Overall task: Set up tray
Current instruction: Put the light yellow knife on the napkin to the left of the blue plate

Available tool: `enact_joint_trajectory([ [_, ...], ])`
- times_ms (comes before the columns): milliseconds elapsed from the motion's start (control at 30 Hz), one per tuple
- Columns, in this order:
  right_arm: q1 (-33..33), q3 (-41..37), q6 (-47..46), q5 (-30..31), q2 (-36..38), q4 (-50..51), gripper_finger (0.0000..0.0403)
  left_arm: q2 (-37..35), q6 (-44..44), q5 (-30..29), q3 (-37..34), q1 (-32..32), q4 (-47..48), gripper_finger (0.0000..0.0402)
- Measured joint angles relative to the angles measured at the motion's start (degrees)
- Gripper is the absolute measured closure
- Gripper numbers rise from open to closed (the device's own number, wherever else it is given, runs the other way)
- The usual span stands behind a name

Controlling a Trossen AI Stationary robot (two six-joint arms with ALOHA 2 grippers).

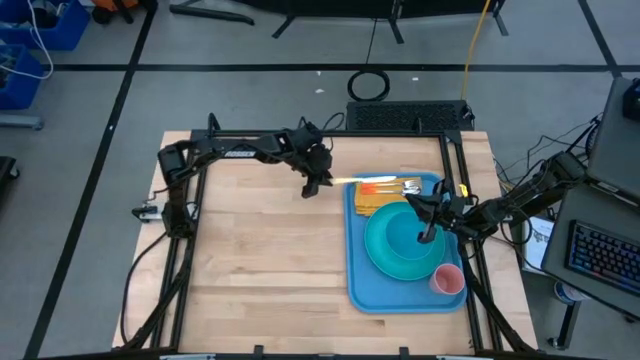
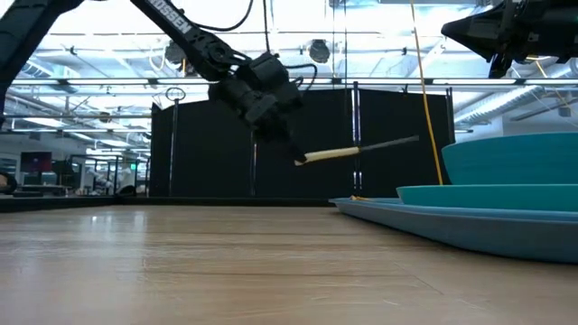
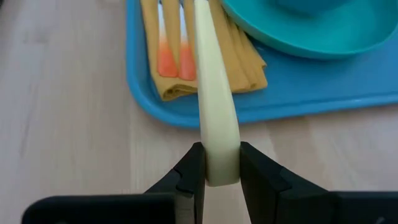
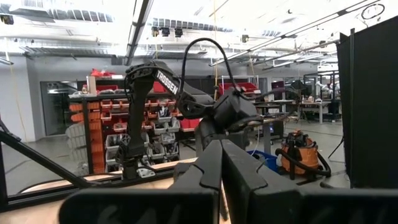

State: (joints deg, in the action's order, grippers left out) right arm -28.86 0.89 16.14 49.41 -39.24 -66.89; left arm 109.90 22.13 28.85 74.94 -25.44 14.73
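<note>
The bright-blue tray (image 1: pixel 358 292) lies at the table's right. It carries a turquoise plate (image 1: pixel 385 258), a pink cup (image 1: pixel 448 279) and a yellow-orange napkin (image 1: pixel 372 203) with two orange-and-white-handled utensils (image 3: pixel 169 56) on it. My left gripper (image 1: pixel 318 183) hangs above the table just left of the tray's far left corner, shut on a utensil with a cream handle (image 1: pixel 350 181). The utensil's dark metal end (image 2: pixel 390 143) reaches out over the napkin. My right gripper (image 1: pixel 428 232) is shut on nothing, raised above the plate. My left gripper pinches the cream handle at its free end (image 3: pixel 221 167) between its two fingers (image 3: pixel 191 171). The fingers slant down from the table's left side, and the utensil runs straight on ahead of them. It is lifted clear and almost level, its metal end a little higher.
Bare wood takes up the table's left and near parts (image 1: pixel 260 260). A black frame stands along the table's edges (image 1: pixel 186 240). The plate and a turquoise bowl (image 2: pixel 510 158) on it rise above the tray's rim.
</note>
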Motion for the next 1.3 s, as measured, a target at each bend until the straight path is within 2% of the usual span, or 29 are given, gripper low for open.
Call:
enact_joint_trajectory([
  [267, 0.0, 0.0, 0.0, 0.0, 0.0, 0.5, 0.0403, 5.8, 0.6, 2.1, 6.4, 0.4, 2.3, 0.0324],
  [700, 0.0, 0.0, 0.0, 0.0, 0.0, 1.1, 0.0403, 13.7, -1.3, 2.1, 15.9, 1.6, 7.2, 0.0324],
  [933, 0.0, 0.0, 0.0, 0.0, 0.0, 1.2, 0.0403, 15.4, -3.7, 2.0, 19.7, 2.9, 10.2, 0.0324],
  [1300, 0.0, 0.0, 0.0, 0.0, 0.0, 1.7, 0.0403, 15.6, -7.6, 0.0, 21.0, 5.5, 10.7, 0.0324],
])
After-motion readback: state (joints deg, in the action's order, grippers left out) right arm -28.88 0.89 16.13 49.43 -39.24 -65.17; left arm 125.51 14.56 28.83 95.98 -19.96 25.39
